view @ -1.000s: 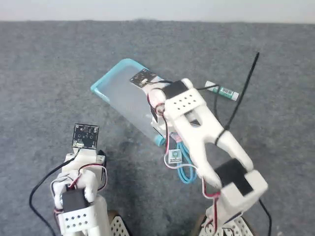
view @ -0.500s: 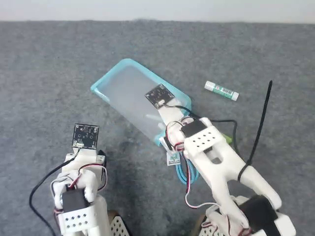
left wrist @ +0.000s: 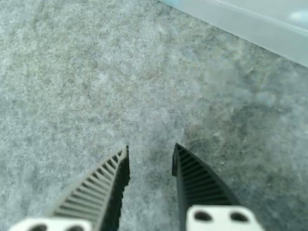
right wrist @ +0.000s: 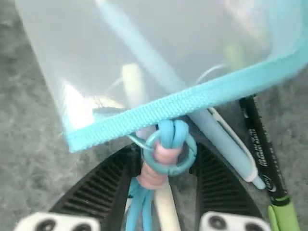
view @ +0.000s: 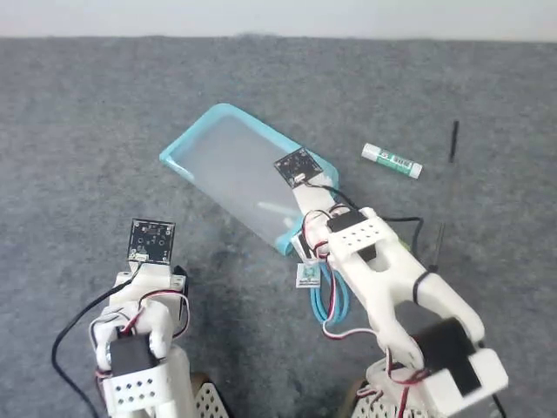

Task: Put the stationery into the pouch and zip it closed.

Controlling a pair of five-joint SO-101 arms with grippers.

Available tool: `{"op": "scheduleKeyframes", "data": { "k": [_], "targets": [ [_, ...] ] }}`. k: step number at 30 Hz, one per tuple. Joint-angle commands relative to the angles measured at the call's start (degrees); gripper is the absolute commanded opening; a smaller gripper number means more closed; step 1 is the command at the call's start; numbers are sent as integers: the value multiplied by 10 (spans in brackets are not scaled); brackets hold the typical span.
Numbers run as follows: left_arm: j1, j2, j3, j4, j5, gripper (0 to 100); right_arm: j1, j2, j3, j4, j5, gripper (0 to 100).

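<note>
The translucent teal-edged pouch [view: 231, 170] lies slantwise on the grey carpet. My right gripper [right wrist: 167, 161] is at its near right corner, part open around the teal zipper pull cord [right wrist: 168, 132], whose loose loops [view: 328, 300] trail under the arm. A light blue pen [right wrist: 226, 144] pokes halfway out of the pouch mouth. A black and green marker [right wrist: 262, 154] pokes partly out beside it. Pale items [right wrist: 134, 82] show through the pouch wall. A white and green glue stick [view: 392, 161] lies on the carpet right of the pouch. My left gripper [left wrist: 151, 148] hangs open over bare carpet near the pouch's long edge [left wrist: 250, 24].
Both arm bases [view: 139, 383] stand at the near edge of the carpet. A thin black tie [view: 444, 200] sticks up from the right arm. Open carpet lies left of and beyond the pouch.
The right arm has come down at the pouch's near right corner. The left arm has stayed still.
</note>
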Motion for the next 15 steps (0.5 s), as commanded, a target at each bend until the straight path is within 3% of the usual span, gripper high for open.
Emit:
{"op": "scheduleKeyframes", "data": {
  "k": [1, 7, 12, 15],
  "targets": [
    [-3, -10, -5, -22, -6, 143, 13, -3, -16, 0, -8, 172],
    [-3, -10, -5, -22, -6, 143, 65, -55, -102, 166, 7, 172],
    [-3, -10, -5, -22, -6, 143, 80, -79, -211, 344, 116, 172],
    [-3, -10, -5, -22, -6, 143, 80, -79, -214, 367, 126, 173]
  ]
}}
